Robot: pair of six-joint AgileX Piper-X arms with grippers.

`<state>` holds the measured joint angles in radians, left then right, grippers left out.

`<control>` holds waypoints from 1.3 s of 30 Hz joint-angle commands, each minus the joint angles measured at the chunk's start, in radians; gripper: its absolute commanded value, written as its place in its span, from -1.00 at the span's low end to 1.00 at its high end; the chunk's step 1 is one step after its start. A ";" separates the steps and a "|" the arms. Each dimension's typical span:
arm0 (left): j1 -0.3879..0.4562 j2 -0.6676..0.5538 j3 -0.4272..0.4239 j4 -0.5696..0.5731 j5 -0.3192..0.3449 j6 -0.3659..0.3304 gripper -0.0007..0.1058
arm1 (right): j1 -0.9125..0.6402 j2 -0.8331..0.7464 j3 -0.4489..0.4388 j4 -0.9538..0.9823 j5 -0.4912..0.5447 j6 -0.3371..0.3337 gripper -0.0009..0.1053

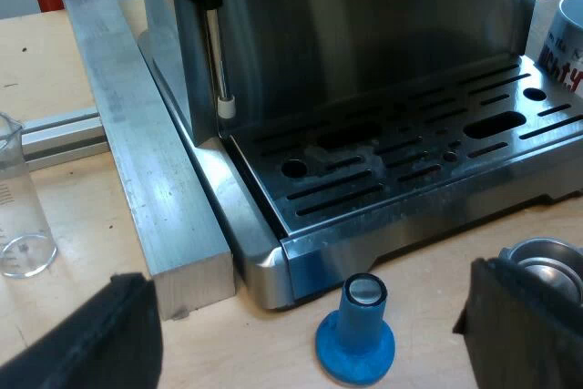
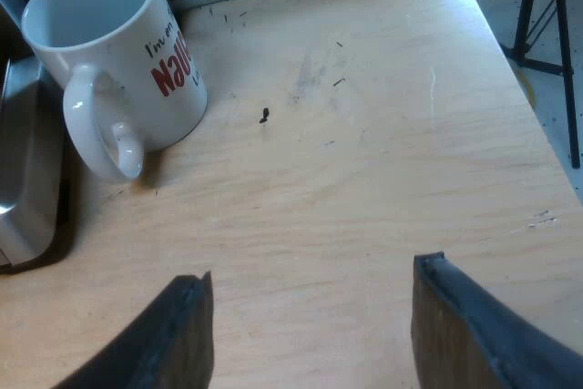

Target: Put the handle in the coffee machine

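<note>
Left hand [image 1: 305, 275], fingers spread wide — tamper [image 1: 355, 334] upright between them at twelve o'clock, holder [image 1: 545, 260] lying beside one finger at two, machine [image 1: 410, 157] just beyond. Right hand [image 2: 311, 271] spread too, over worktop [image 2: 364, 134] — mug [image 2: 109, 52] at ten.

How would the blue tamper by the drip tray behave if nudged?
The blue tamper stands on a broad flat base on the wooden table, so a low push would probably slide it, not tip it. Its narrower stem looks smooth and round; knocked over, it might roll.

Tamper [image 1: 355, 339] at machine's [image 1: 383, 161] front, mug [image 2: 109, 61] beside it.
</note>
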<state>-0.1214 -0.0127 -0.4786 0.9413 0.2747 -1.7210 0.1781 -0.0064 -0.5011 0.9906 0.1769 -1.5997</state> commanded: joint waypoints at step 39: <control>-0.214 0.096 -0.136 0.033 0.125 -0.070 0.51 | 0.001 0.420 -0.346 0.241 -0.304 -0.064 -0.05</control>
<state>-0.3258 0.0806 -0.6082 0.9809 0.3915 -1.7795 0.1781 0.3981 -0.8203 1.2054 -0.1083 -1.6432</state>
